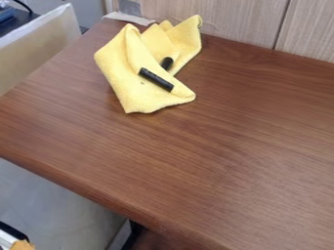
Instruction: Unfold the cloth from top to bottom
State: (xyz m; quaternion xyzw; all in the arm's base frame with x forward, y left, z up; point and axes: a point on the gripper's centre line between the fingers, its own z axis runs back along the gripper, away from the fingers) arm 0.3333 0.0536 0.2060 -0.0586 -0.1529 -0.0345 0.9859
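- Table (215,146): brown wood-grain top, running from the back wall down to a long rounded front edge at lower left.
- Wall panel (219,17): pale wood grain, vertical seam right of centre, standing behind the table's back edge.
- Pale panel (39,46): slanted, light-edged, beside the table at upper left.
- Cloth (124,73): yellow, on the upper left part of the table, near the back edge. Folded and bunched; several raised peaks toward the wall, one pointed corner at lower right, a blunter corner at the bottom. Broad flap on the left side, narrower folds at upper right.
- Gripper: cannot tell whether its fingers are spread or together, or whether they hold anything. Cloth's position relative to it likewise cannot be told.
- Whitish strip (129,18): along the table's back left corner, just behind the cloth.
- Longer black piece (156,79): bar-shaped, over the middle of the cloth, slanting from upper left to lower right.
- Shorter black piece (167,63): just above and right of the longer one, in a fold, partly hidden.
- Dark speck (143,83): on the cloth's left flap.
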